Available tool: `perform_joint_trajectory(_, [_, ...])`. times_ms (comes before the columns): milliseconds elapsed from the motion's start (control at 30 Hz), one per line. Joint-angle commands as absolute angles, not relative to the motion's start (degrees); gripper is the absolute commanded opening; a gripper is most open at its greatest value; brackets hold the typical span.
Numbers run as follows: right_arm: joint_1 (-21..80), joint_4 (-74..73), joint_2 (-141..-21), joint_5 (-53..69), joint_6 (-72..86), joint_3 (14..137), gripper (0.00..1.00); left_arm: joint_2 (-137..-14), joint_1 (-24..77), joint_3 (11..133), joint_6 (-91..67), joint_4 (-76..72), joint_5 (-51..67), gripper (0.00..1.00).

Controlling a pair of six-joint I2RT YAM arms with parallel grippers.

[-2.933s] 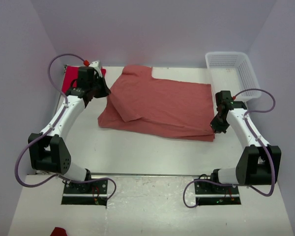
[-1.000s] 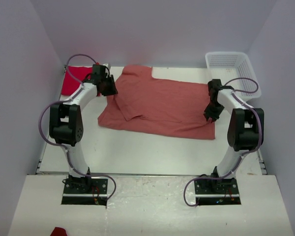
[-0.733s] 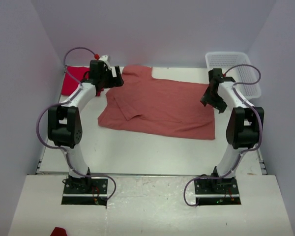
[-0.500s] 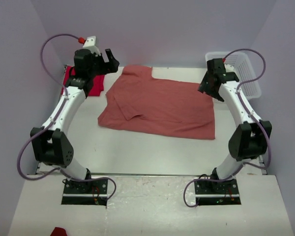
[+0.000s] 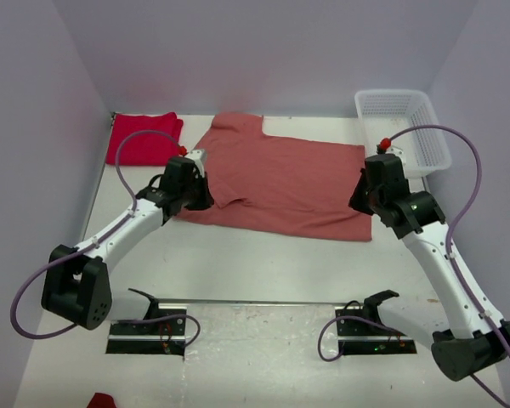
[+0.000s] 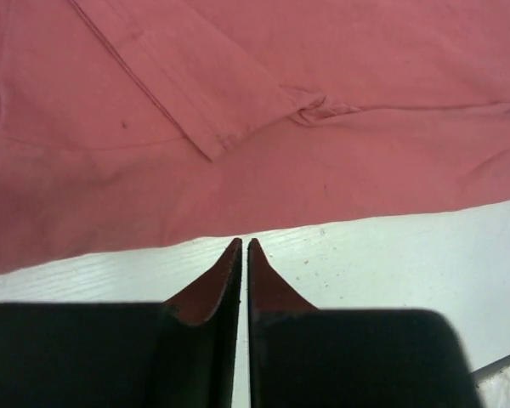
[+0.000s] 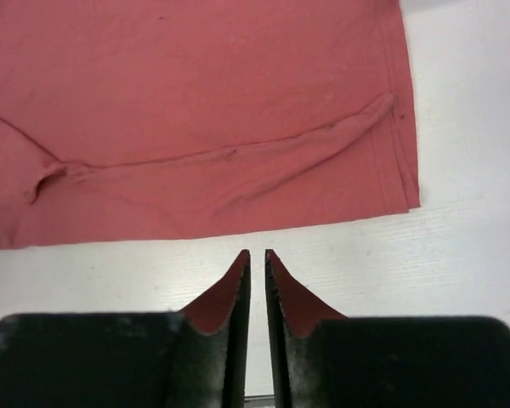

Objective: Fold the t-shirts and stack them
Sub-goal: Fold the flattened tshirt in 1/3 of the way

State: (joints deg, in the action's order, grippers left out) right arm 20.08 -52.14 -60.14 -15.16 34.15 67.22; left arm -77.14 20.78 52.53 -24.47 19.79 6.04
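Tabletop [image 5: 263, 255] of white board is being closed in at 9, 12 and 3 o'clock by pale lilac walls [image 5: 263, 51].

The salmon-pink t-shirt [image 5: 280, 183] is being left spread flat across the middle of the table, with its long axis running from 9 to 3 o'clock. One sleeve [image 6: 195, 110] is being kept folded in over the body. The red t-shirt [image 5: 140, 140] is being kept as a flat folded square at about 10 o'clock, close to the left arm. A white mesh basket [image 5: 408, 119] is sitting at 2 o'clock.

The left gripper [image 6: 243, 246] is being held pressed shut with nothing between its fingers. Its tips are pointing at the pink shirt's near hem, just short of it, over bare table at the shirt's 8 o'clock corner. The right gripper [image 7: 256, 253] is being held all but shut and likewise empty, just short of the hem near the 4 o'clock corner.

From each gripper the cloth is lying dead ahead at 12 o'clock, and each is beside its own end of the hem. As a judgement, the coming move is calling for the left jaws alone to be opened and the folded-in sleeve pinched.
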Motion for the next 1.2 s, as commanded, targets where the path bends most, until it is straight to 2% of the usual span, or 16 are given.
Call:
perform_joint_trajectory(0, [20.04,-53.52,-58.19,-13.19,34.11,67.67,0.14,-76.20,23.55,52.39,-24.08,18.11,2.47,0.09])
perform_joint_trajectory(33, [20.04,-53.87,-58.18,-13.10,33.84,67.68,0.20,-77.16,24.25,52.30,-24.43,17.58,2.20,0.19])
perform_joint_trajectory(67, [20.04,-53.96,-58.01,-13.10,33.66,67.41,0.27,-77.60,25.74,52.12,-24.61,17.06,1.59,0.37])
perform_joint_trajectory(233, [20.04,-54.40,-56.87,-13.27,33.14,66.97,0.34,-82.70,29.00,52.38,-25.66,15.38,-1.93,0.41])
perform_joint_trajectory(367, [20.04,-54.06,-56.16,-13.53,32.52,66.27,0.37,-87.62,29.97,54.22,-25.66,15.03,-4.03,0.51])
perform_joint_trajectory(667, [20.04,-52.73,-57.21,-13.71,31.20,64.78,0.38,-94.21,31.11,60.81,-24.52,15.38,-12.74,0.51])
perform_joint_trajectory(1167, [19.07,-50.80,-59.33,-13.80,29.97,64.16,0.39,-104.59,31.20,66.88,-24.26,16.70,-15.91,0.51])
